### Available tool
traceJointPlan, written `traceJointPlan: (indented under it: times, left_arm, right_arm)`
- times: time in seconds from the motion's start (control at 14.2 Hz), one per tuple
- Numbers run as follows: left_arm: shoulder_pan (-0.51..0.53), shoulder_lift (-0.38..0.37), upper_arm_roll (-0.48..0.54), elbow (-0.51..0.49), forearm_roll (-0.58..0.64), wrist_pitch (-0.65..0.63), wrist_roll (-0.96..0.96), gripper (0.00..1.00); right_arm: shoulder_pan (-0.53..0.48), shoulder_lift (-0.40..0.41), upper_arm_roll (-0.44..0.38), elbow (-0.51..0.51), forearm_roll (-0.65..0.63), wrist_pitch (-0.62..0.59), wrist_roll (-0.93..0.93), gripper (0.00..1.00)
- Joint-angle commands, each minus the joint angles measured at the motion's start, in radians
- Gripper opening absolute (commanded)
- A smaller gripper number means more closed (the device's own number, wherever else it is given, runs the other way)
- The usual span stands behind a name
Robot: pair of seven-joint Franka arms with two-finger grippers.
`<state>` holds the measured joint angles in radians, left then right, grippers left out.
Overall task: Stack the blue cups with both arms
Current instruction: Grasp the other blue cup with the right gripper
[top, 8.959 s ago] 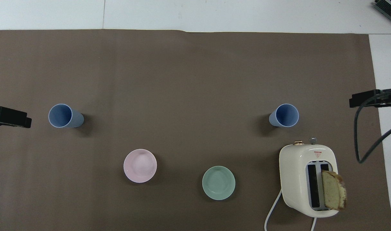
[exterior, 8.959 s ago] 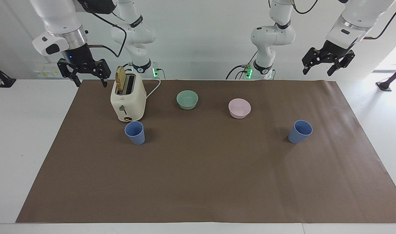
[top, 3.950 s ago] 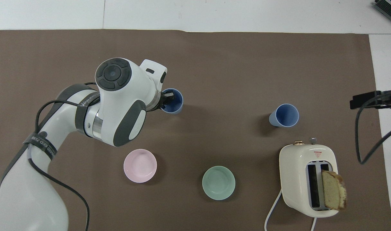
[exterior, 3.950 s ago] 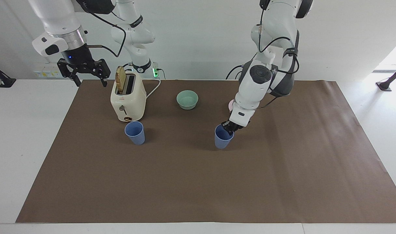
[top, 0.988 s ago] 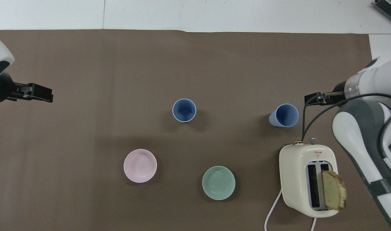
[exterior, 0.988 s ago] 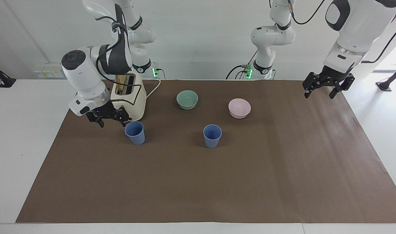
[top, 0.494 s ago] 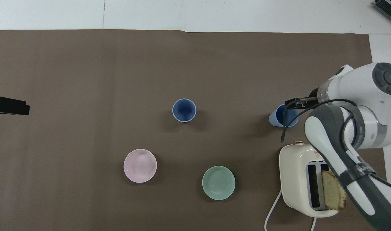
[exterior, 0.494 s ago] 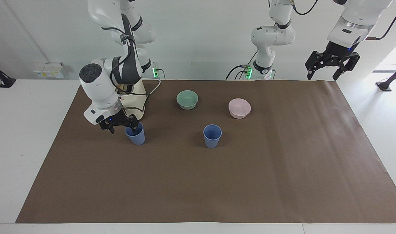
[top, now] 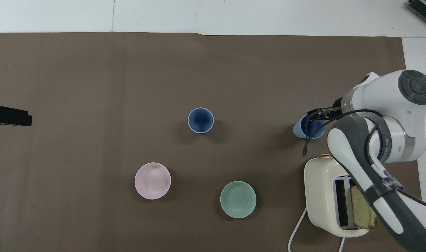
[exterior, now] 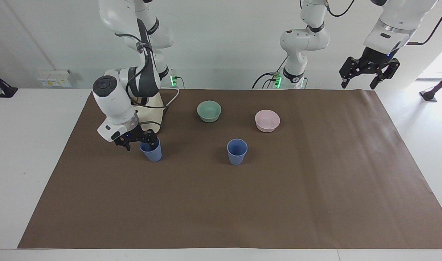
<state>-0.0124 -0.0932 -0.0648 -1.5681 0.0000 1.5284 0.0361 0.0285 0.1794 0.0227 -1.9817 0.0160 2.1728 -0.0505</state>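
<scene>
While the left gripper hangs spread wide and empty over its end of the table, the right gripper straddles the rim of one blue cup beside the toaster, fingers parted; the second blue cup stands mid-table

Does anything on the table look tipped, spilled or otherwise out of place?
Nothing stands out. Both blue cups, one by the toaster at and one mid-table, stand upright, as do the green bowl and pink bowl. The right gripper is at the first cup's rim; the left gripper waits, open.
</scene>
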Motion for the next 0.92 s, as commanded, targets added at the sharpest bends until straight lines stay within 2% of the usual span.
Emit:
traceJointPlan:
  times: [0.0,0.14,0.28,0.56,0.63,0.85]
  left_arm:
    - [0.006,-0.016,-0.003,-0.015,-0.006,-0.008,0.011,1.0]
    - [0.005,-0.014,-0.003,-0.012,-0.006,-0.01,0.008,1.0]
    - [0.005,-0.014,-0.001,-0.012,-0.006,-0.014,0.008,1.0]
    - [0.009,-0.014,-0.001,-0.012,-0.006,-0.014,0.007,1.0]
    - [0.008,-0.014,-0.001,-0.012,-0.006,-0.014,0.007,1.0]
    - [0.009,-0.014,-0.001,-0.012,-0.006,-0.014,0.007,1.0]
  right_arm:
    - [-0.015,-0.003,0.003,-0.017,0.019,0.024,-0.045,0.68]
    - [-0.012,-0.003,0.003,-0.017,0.021,0.022,-0.04,0.39]
    - [-0.01,-0.002,0.003,-0.016,0.021,0.022,-0.04,0.16]
    - [-0.005,-0.001,0.003,-0.014,0.021,0.022,-0.039,0.07]
    - [-0.005,0.0,0.003,-0.009,0.021,0.019,-0.039,0.0]
    - [0.005,0.003,0.005,0.047,0.027,-0.026,-0.028,0.0]
